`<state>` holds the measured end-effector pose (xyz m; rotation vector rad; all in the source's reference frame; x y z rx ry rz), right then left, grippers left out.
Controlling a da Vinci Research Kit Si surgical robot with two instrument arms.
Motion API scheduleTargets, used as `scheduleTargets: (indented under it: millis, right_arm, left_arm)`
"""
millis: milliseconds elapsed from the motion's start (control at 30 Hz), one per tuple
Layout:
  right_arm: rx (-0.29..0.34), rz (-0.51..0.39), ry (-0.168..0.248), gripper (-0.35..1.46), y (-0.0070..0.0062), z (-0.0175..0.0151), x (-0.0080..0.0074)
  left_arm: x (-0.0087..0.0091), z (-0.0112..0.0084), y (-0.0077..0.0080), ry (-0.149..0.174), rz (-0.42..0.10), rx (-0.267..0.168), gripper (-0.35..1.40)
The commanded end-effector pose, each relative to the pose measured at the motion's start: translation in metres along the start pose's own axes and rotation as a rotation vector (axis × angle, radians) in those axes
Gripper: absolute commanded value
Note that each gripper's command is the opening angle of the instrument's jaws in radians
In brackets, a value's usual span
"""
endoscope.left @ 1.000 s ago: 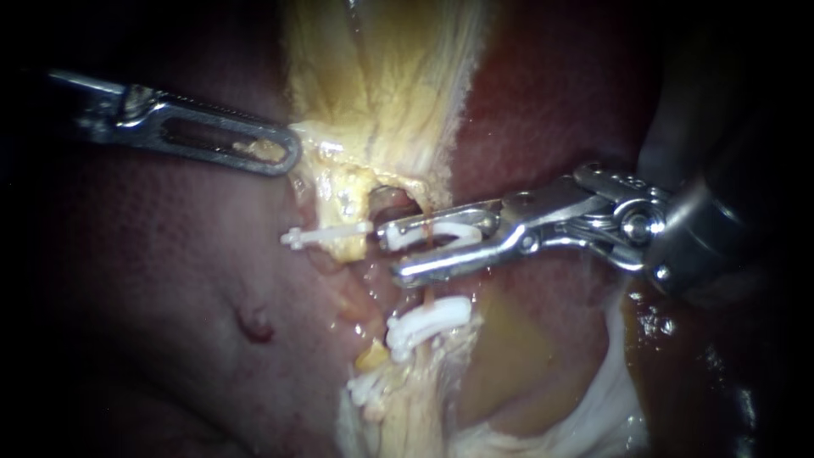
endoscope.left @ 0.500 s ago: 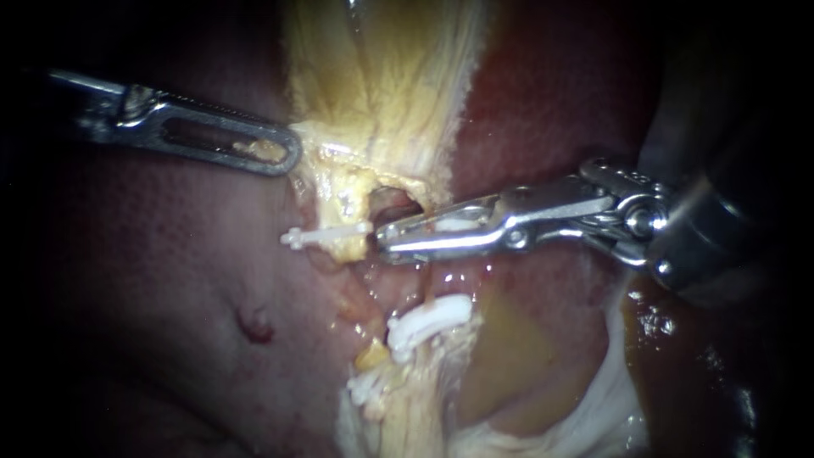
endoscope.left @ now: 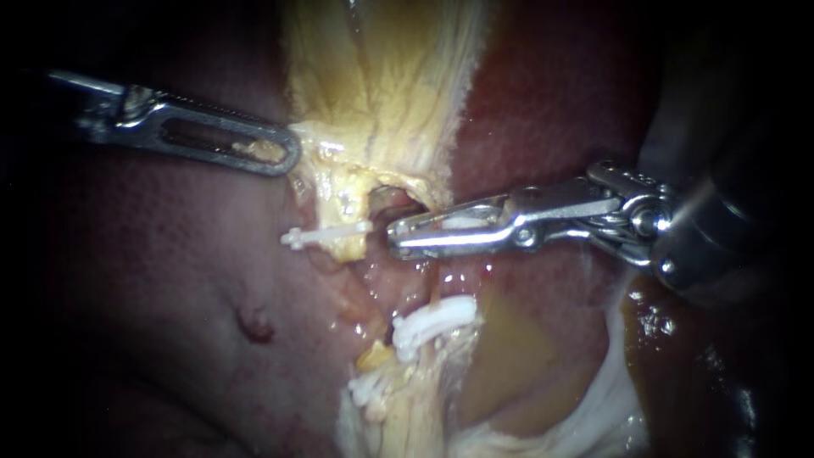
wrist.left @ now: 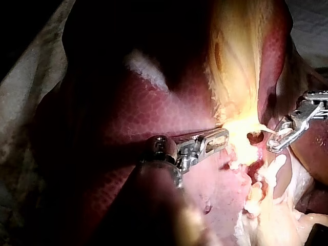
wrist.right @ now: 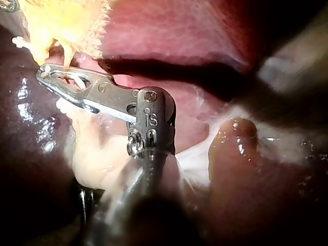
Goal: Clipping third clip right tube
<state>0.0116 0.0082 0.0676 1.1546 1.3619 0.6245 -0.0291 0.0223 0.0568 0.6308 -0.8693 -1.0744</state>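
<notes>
The left instrument [endoscope.left: 287, 158] is showing as dull silver steel. Its long, flat jaw is carrying a slot cut through its length, fine teeth are running along one edge, and the tip is rounding off smoothly. The right instrument [endoscope.left: 405, 238] is gleaming brighter. Its slim polished jaws are widening back to a round pivot pin [endoscope.left: 521, 238], thin steel links and cable loops are crossing the wrist, and a dark, glossy shaft [endoscope.left: 712, 246] is following behind.

Room is tight around my right instrument [endoscope.left: 398, 237]: the left clip [endoscope.left: 326, 235] lies just ahead of its tip, the lower clip [endoscope.left: 432, 321] beneath, my left instrument [endoscope.left: 287, 158] up-left. Bare liver [endoscope.left: 170, 297] at lower left lies open.
</notes>
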Motion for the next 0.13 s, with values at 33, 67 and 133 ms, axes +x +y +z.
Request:
scheduleTargets:
  millis: [33, 67, 133]
  right_arm:
    - [-0.001, 0.0, 0.001, -0.35, 0.0, 0.0, 0.0]
    - [-0.001, 0.0, 0.001, -0.35, 0.0, 0.0, 0.0]
    - [-0.001, 0.0, 0.001, -0.35, 0.0, 0.0, 0.0]
  left_arm:
    - [0.0, 0.0, 0.0, 0.0, 0.0, 0.001, -0.35]
    - [0.0, 0.0, 0.0, 0.0, 0.0, 0.001, -0.35]
    - [0.0, 0.0, 0.0, 0.0, 0.0, 0.001, -0.35]
